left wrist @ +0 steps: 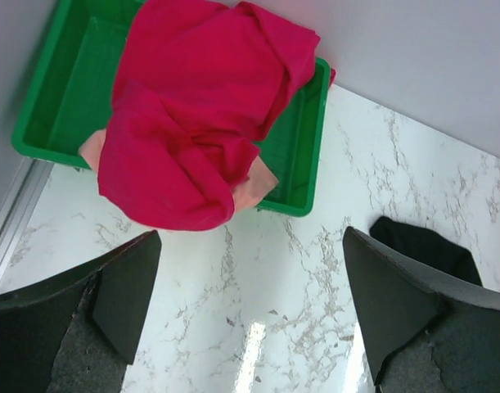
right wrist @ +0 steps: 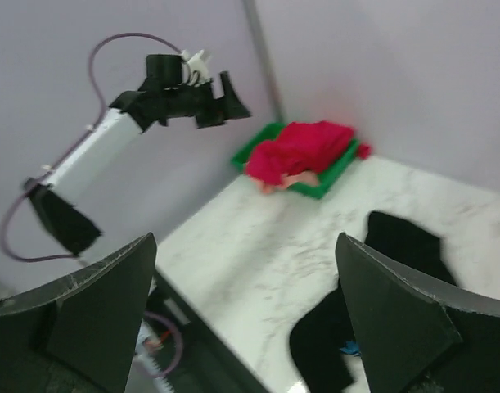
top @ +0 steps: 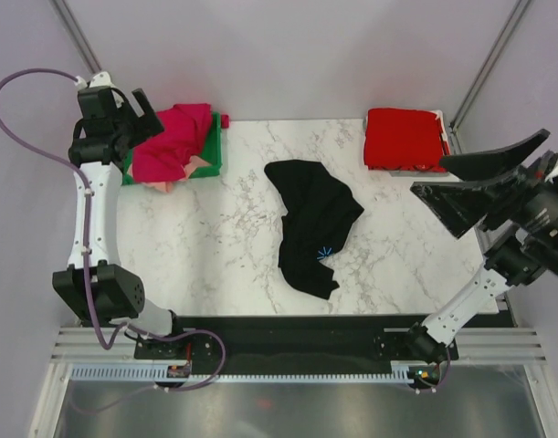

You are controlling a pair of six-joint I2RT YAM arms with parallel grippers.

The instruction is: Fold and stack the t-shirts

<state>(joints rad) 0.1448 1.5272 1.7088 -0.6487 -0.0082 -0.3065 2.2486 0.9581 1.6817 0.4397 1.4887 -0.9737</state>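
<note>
A black t-shirt [top: 313, 224] with a small light-blue starburst logo lies crumpled in the middle of the marble table; it also shows in the right wrist view [right wrist: 372, 327] and at the edge of the left wrist view [left wrist: 425, 248]. A magenta t-shirt [top: 169, 141] with a peach one [left wrist: 254, 187] under it spills out of the green bin [left wrist: 303, 147]. A folded bright red t-shirt [top: 405, 139] lies at the back right. My left gripper [top: 151, 120] is open and empty, raised by the bin. My right gripper [top: 447, 182] is open and empty, raised at the right edge.
The green bin [top: 213, 146] stands at the table's back left corner. Grey walls close in the back and sides. A dark rail [top: 297, 342] with the arm bases runs along the near edge. The left arm [right wrist: 110, 139] shows in the right wrist view.
</note>
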